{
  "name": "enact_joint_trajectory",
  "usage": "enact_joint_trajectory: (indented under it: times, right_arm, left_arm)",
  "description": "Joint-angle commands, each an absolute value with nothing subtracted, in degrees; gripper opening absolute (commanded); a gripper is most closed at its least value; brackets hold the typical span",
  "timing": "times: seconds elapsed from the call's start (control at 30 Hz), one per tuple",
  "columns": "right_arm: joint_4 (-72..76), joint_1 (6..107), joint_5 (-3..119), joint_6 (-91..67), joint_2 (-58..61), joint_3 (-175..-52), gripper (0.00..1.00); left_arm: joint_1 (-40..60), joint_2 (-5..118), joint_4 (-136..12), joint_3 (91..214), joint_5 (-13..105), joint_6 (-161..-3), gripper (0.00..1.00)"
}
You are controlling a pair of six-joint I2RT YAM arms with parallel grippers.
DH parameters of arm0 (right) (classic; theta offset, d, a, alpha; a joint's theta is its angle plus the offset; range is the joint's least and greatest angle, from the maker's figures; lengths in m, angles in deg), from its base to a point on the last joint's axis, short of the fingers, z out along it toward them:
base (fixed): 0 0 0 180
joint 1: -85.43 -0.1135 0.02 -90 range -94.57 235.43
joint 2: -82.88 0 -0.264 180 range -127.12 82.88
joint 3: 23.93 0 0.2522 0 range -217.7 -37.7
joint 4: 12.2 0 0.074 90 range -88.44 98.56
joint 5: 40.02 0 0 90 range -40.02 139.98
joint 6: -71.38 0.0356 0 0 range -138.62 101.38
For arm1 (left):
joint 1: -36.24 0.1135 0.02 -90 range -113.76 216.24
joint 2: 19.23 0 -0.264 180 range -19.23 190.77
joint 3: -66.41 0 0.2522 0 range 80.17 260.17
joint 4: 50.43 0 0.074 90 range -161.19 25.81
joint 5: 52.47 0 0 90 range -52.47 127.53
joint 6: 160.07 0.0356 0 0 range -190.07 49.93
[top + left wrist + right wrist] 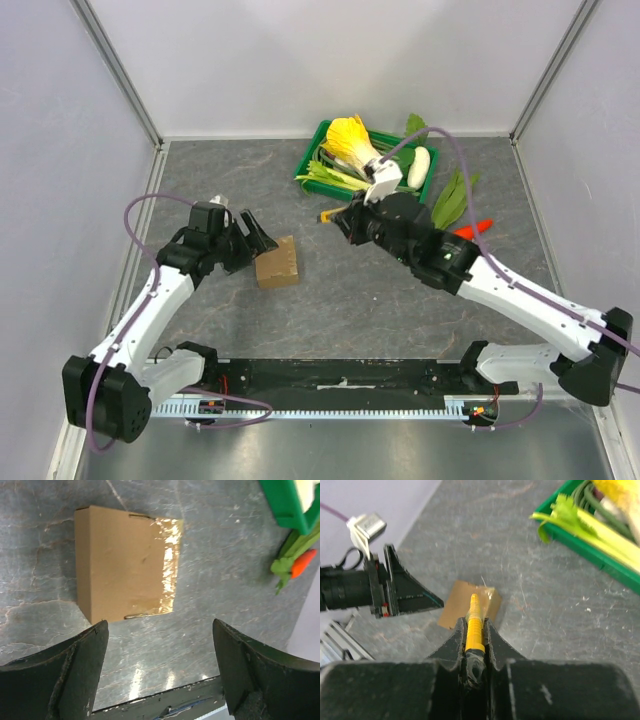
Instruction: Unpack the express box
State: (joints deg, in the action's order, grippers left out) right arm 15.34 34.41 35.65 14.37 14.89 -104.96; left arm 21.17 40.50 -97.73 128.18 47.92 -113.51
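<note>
One express box point(277, 263) was recorded. It lay flat and closed on the grey table point(350, 300), with one strip of glossy clear tape point(170, 555) along one edge.

Two grippers were counted. In the top view, the left gripper point(256, 240) was positioned just beside the box on its left, apart from it. Its fingers point(75, 675) were spread wide with nothing between them. The right gripper point(475, 630) was located near the box, on its far right side, and was clamped on one yellow rod-like tool point(474, 611) whose tip was directed toward the box.

One green crate point(311, 152) was placed well beyond the box, toward the rear right. Its vegetables overlapped and could not be counted reliably.

In the right wrist view, part of the box was concealed behind the tool and the fingers. The type of tool could not be determined. The crate was cut off in both wrist views.
</note>
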Motion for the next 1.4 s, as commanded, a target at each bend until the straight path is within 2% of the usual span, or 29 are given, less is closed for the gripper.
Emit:
enact_joint_trajectory:
  times: [0.0,0.3,0.47,0.6,0.67,0.83,0.93,0.97,1.03,1.07,1.13,1.37]
  right_arm:
    - [8.34,31.3,30.47,11.52,12.75,-100.99,0.0]
    - [1.91,30.24,31.96,11.44,10.28,-95.36,0.0]
    - [0.33,29.89,32.14,10.56,8.7,-95.09,0.0]
    - [-0.11,29.71,32.31,9.77,7.73,-95.18,0.0]
    - [-0.38,29.71,32.75,9.68,7.21,-95.09,0.0]
    - [-0.9,29.71,32.84,9.59,5.98,-94.74,0.0]
    - [-0.03,29.71,32.93,9.68,5.18,-95.79,0.0]
    - [0.32,29.71,32.5,9.59,4.57,-96.14,0.0]
    - [1.2,29.54,31.7,9.42,3.95,-96.93,0.0]
    - [1.38,29.62,31.26,9.42,2.99,-97.11,0.0]
    - [2.95,29.19,29.86,9.5,1.85,-98.25,0.0]
    - [3.84,25.76,22.48,8.28,-4.56,-101.94,0.0]
  left_arm:
    - [21.65,41.41,-92.49,125.26,45.97,-110.24,0.89]
    - [23.58,53.35,-88.8,123.24,48.68,-108.83,0.89]
    - [24.2,56.79,-87.22,123.41,48.78,-108.22,0.89]
    - [24.46,59.34,-84.85,122.88,52.1,-108.13,0.89]
    - [25.16,61.1,-83.53,122.45,54.21,-108.83,0.93]
    - [26.84,62.07,-80.8,119.98,58.27,-110.77,0.92]
    - [27.19,62.68,-82.64,119.72,57.83,-110.59,0.84]
    - [27.28,62.86,-83.08,119.55,57.83,-110.76,0.74]
    - [27.28,63.13,-83.26,118.84,57.74,-111.29,0.65]
    - [27.28,63.39,-83.26,118.75,57.65,-111.55,0.58]
    - [27.36,64.18,-83.35,118.14,57.74,-112.34,0.5]
    - [27.36,68.75,-84.14,118.14,58.53,-113.05,0.36]
